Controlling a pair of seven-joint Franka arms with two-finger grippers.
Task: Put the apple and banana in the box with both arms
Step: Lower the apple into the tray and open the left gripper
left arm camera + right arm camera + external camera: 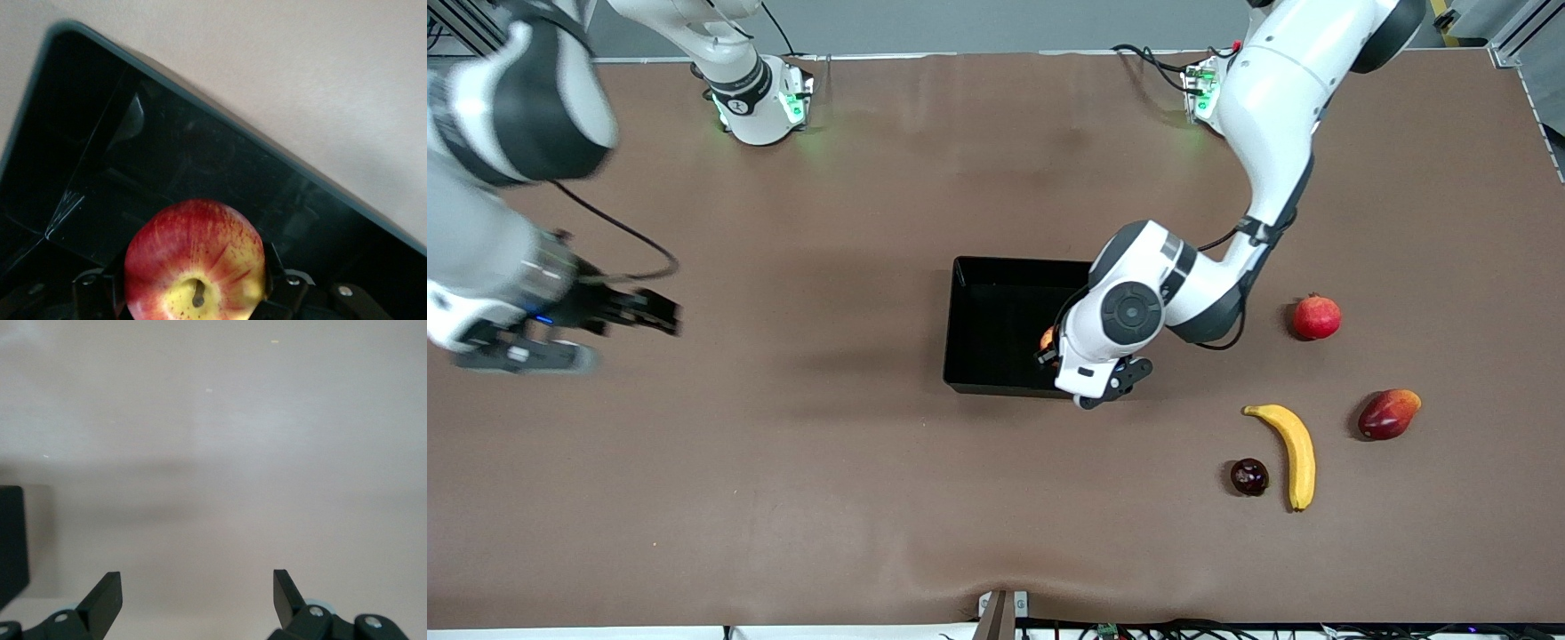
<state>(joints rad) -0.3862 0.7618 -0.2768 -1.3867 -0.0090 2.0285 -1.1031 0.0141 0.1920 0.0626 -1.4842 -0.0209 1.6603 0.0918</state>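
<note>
**Mia:** How many things are there?

**Ben:** One box (996,293), one apple (195,261), one banana (1294,449). Also one pomegranate (1316,316), one red-orange fruit (1388,413) and one small dark fruit (1249,476). Two arms.

**Mia:** Where is the apple?

**Ben:** The left gripper (195,293) grips it, one finger on each side, stem end up, low over the box floor. The left arm bends down from its base and tips into the box.

**Mia:** And the banana?

**Ben:** It lies on the table toward the left arm's end, nearer the camera than the box, just beside the dark fruit.

**Mia:** The other arm?

**Ben:** The right gripper (649,311) hangs over bare table at its own end, fingers spread wide, holding nothing. It is moving.

**Mia:** Anything hard to see?

**Ben:** In the front view the left arm hides most of the apple and its gripper. The right arm is blurry and cut off at the edge.
</note>
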